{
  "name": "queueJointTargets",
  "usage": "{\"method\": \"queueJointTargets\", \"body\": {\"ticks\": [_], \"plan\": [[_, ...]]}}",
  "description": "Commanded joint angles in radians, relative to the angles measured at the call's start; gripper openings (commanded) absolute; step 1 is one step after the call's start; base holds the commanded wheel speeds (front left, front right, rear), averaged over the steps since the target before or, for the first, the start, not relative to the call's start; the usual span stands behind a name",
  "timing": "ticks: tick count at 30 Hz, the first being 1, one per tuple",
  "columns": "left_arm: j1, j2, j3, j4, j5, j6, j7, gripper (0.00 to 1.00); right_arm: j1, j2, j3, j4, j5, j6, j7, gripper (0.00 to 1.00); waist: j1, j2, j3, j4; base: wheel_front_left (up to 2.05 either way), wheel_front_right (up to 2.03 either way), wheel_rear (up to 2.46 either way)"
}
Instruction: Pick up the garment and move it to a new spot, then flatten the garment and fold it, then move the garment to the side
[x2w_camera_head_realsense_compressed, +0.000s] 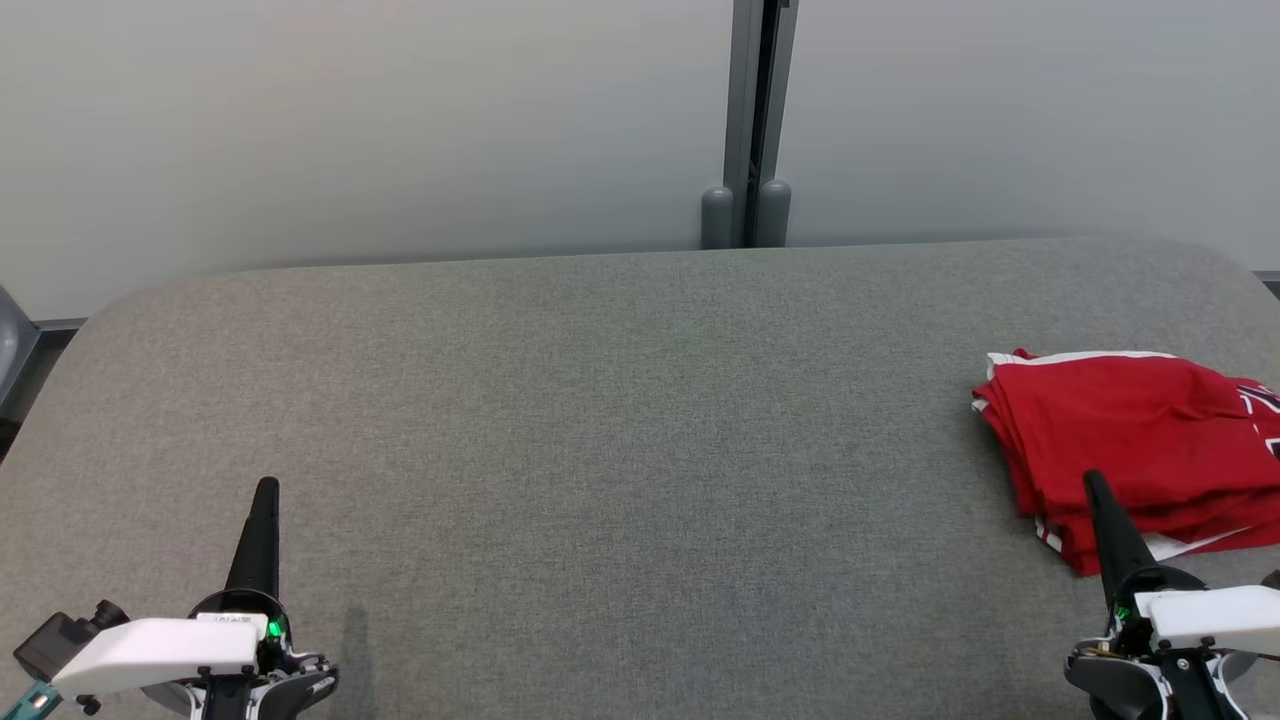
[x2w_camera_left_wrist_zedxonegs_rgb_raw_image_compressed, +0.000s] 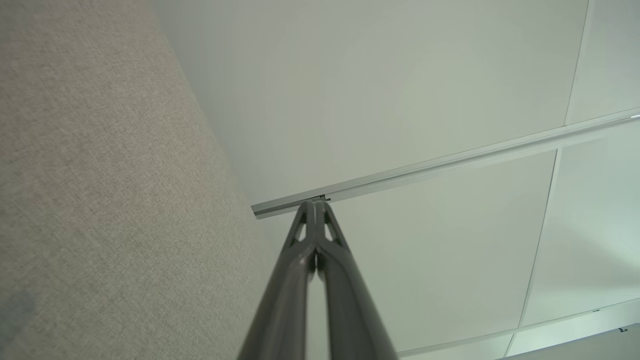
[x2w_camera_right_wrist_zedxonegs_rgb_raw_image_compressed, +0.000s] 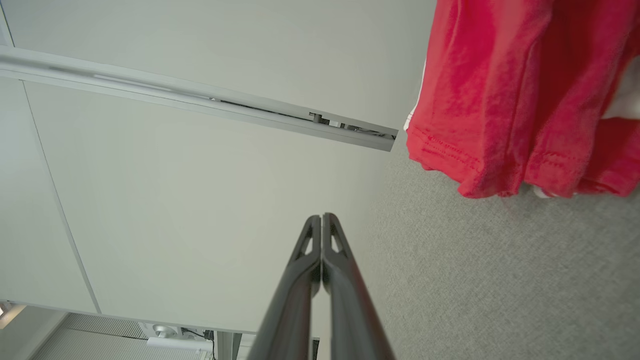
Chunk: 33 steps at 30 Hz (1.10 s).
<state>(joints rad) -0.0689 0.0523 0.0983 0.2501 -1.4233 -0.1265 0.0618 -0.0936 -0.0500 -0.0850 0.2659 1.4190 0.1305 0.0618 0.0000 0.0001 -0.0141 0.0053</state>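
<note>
A red garment (x2w_camera_head_realsense_compressed: 1140, 440) with white trim lies folded into a thick stack at the right side of the grey fabric surface (x2w_camera_head_realsense_compressed: 620, 450). In the right wrist view its hems (x2w_camera_right_wrist_zedxonegs_rgb_raw_image_compressed: 520, 100) hang in the upper right corner. My right gripper (x2w_camera_head_realsense_compressed: 1092, 482) stands shut at the lower right, its tip in front of the stack's near left corner, nothing between its fingers (x2w_camera_right_wrist_zedxonegs_rgb_raw_image_compressed: 322, 220). At the lower left my left gripper (x2w_camera_head_realsense_compressed: 266, 486) is shut too and holds nothing, far from the garment; its closed fingers (x2w_camera_left_wrist_zedxonegs_rgb_raw_image_compressed: 315, 206) point toward the wall.
A pale partition wall (x2w_camera_head_realsense_compressed: 400, 120) with a grey vertical post (x2w_camera_head_realsense_compressed: 757, 120) runs behind the surface. The surface's far edge is rounded at both corners. A dark object (x2w_camera_head_realsense_compressed: 15, 350) sits off the left edge.
</note>
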Motion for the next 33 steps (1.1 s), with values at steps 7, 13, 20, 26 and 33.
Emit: {"method": "queueJointTargets", "body": {"ticks": [7,13,20,26,33], "plan": [[-0.032,0.002,0.010,-0.007,-0.065,-0.006,0.019,0.00,-0.018,-0.003,-0.013,-0.015,0.069,0.000,0.023,0.00,0.0000,-0.0001,0.005,-0.002,0.00,0.00,0.00],[-0.033,0.001,0.012,-0.006,-0.101,-0.007,0.029,0.00,-0.018,-0.003,-0.019,-0.017,0.104,0.000,0.033,0.00,0.0000,-0.0001,0.008,-0.002,0.00,0.00,0.00],[-0.043,0.000,0.015,-0.006,-0.146,-0.007,0.042,0.00,-0.020,-0.002,-0.025,-0.020,0.149,0.000,0.044,0.00,0.0000,-0.0001,0.012,-0.004,0.00,0.00,0.00],[-0.048,-0.001,0.018,-0.006,-0.181,-0.007,0.053,0.00,-0.018,-0.002,-0.030,-0.022,0.188,0.000,0.055,0.00,0.0000,-0.0001,0.016,-0.005,0.00,0.00,0.00],[-0.046,-0.001,0.019,-0.006,-0.190,-0.008,0.056,0.00,-0.019,-0.002,-0.031,-0.023,0.195,0.000,0.056,0.00,0.0000,-0.0001,0.017,-0.005,0.00,0.00,0.00]]}}
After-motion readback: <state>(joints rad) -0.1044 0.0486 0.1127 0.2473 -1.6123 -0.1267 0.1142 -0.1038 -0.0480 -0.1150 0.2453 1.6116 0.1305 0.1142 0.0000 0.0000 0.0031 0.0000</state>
